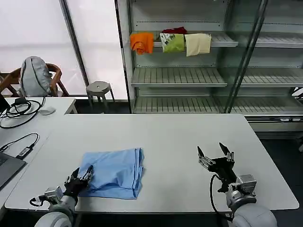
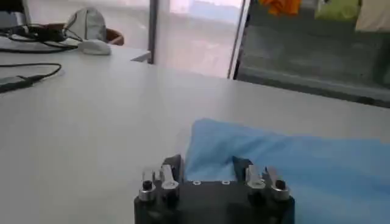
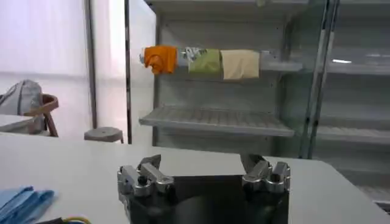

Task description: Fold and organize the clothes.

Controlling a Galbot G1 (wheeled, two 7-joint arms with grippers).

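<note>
The clothes (image 1: 116,172), a light sky-blue T-shirt, lie folded into a rough rectangle on the white table (image 1: 180,137), left of centre near the front edge. My left gripper (image 1: 81,175) is open at the shirt's front left corner, its fingers straddling the cloth edge (image 2: 210,152). In the left wrist view the blue fabric (image 2: 292,164) spreads out beyond the jaws. My right gripper (image 1: 215,155) hovers open over bare table to the right, well apart from the shirt. In the right wrist view that gripper (image 3: 204,167) holds nothing, and a bit of the blue shirt (image 3: 21,201) shows.
Behind the table stands a shelf rack (image 1: 184,75) with folded orange (image 1: 142,41), green (image 1: 173,42) and cream (image 1: 198,43) garments. A side desk with cables (image 1: 19,111) and a mouse (image 1: 46,111) is at the left, plus a stool (image 1: 98,89) and a chair (image 1: 35,78).
</note>
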